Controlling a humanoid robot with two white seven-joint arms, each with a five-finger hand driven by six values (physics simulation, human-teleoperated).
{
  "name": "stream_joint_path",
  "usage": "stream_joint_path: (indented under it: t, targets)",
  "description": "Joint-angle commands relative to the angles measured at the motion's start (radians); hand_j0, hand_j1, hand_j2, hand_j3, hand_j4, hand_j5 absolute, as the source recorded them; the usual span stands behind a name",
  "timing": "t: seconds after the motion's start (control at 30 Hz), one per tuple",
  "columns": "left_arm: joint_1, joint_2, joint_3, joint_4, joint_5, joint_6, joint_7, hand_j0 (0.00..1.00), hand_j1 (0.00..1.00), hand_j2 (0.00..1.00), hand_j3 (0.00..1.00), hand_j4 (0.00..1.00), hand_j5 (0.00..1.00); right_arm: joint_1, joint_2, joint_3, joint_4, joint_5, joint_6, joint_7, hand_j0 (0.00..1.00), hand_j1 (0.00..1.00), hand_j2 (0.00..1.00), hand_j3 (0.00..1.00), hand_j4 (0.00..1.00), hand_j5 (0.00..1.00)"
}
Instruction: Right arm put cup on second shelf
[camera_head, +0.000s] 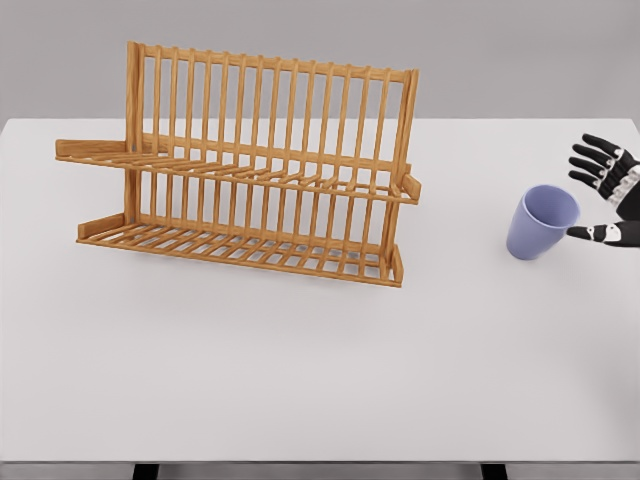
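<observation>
The pale lavender-blue plastic cup (541, 223) stands on the flat white surface (300, 380) near its right edge, mouth up and leaning slightly, well apart from the two-tier slatted wooden dish rack (250, 170) that sits to the left of the middle. The black-and-white right robot hand (606, 200) comes in from the right edge and sits just beside the cup, on the cup's right side. Its fingers (590, 160) are spread and fan out above and behind the rim, while the thumb (595, 233) reaches in low toward the cup's wall and looks to be touching or nearly touching it; it is not possible to tell which. The robot hand has nothing clasped yet.

So the cup lies directly to the left of the robot hand, with its long axis roughly upright, and the open palm faces it. A short leftward closing move would likely bring the fingers around the wall. The rack's upper shelf (230, 165), the likely target, lies far off to the left of the cup. No left arm shows in the head view.
</observation>
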Motion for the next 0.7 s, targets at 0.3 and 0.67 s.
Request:
stream_joint_path:
  t: [0.3,0.67]
  targets:
    - [0.0,0.0,0.0,0.0,0.0,-0.001,0.0,1.0,1.0,1.0,1.0,1.0,1.0,-0.043,0.061,0.005,0.049,0.071,0.002,0.0,1.0,1.0,1.0,1.0,1.0,1.0]
    - [0.0,0.0,0.0,0.0,0.0,-0.001,0.0,1.0,1.0,1.0,1.0,1.0,1.0,-0.044,0.075,0.008,0.057,0.085,0.002,0.0,1.0,1.0,1.0,1.0,1.0,1.0]
